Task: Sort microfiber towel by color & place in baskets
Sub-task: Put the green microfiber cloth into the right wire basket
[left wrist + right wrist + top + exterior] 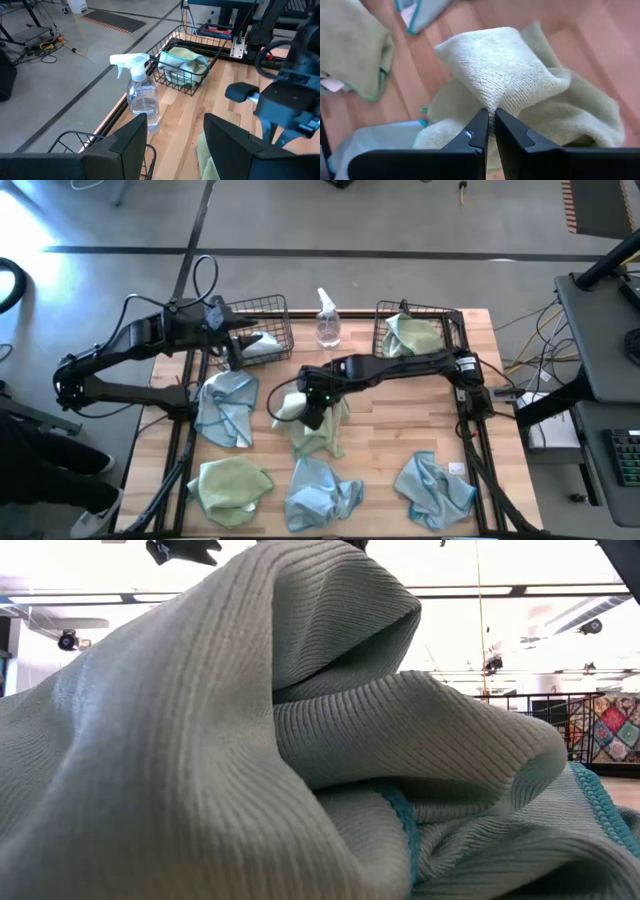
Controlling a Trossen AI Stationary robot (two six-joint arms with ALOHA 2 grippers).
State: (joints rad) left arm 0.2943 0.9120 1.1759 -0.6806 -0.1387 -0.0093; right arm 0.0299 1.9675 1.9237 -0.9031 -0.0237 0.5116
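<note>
My right gripper is over the table's middle, shut on a pale yellow-green microfiber towel. My left gripper stands open above the left basket, touching nothing; a light towel lies in that basket. The right basket holds a yellow-green towel. On the table lie blue towels and a yellow-green one. One towel fills the low view. My right gripper pinches a raised fold of the yellow-green towel between its two fingertips, coming from above at a slant. How many layers it has does not show. The towel bunches up at the fingers and hangs slack below them, its lower part on the table.
A clear spray bottle stands between the two baskets at the table's far edge. Black frame rails run along the table's left and right sides. Bare wood shows right of the held towel.
</note>
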